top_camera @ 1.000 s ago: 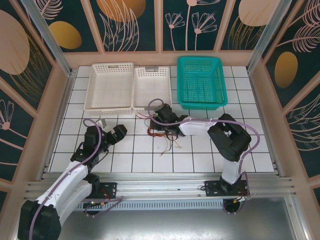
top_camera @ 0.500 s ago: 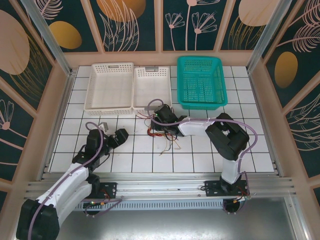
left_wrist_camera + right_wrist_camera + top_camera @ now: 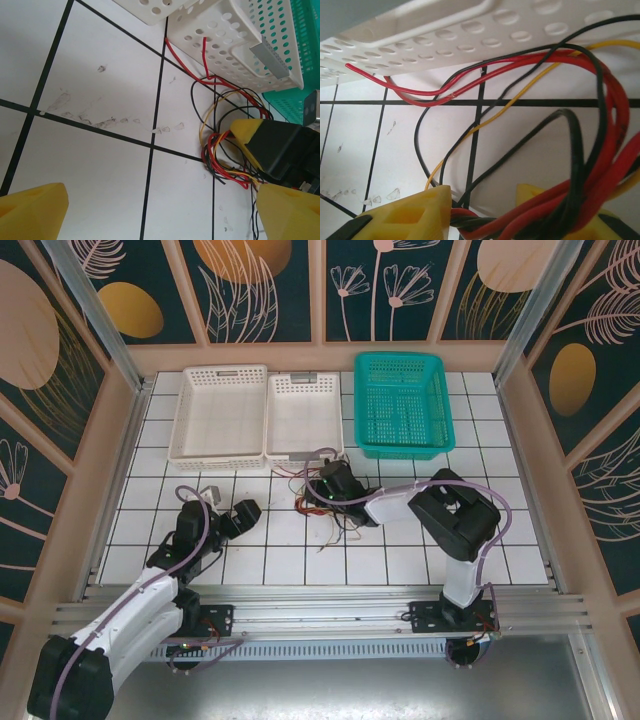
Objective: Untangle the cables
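White tiled table (image 3: 400, 550), two white baskets (image 3: 225, 371) and a teal one (image 3: 400, 358) at the back. Left gripper (image 3: 240, 515) hovers wide open over bare tile. Right gripper (image 3: 482, 192) is half-closed around the cables (image 3: 555, 205), can't tell if it's actually pinching. The red, black and yellow tangle sits just beside the smaller white basket (image 3: 303, 380).

white baskets (image 3: 220, 463) beside teal basket (image 3: 403, 448)
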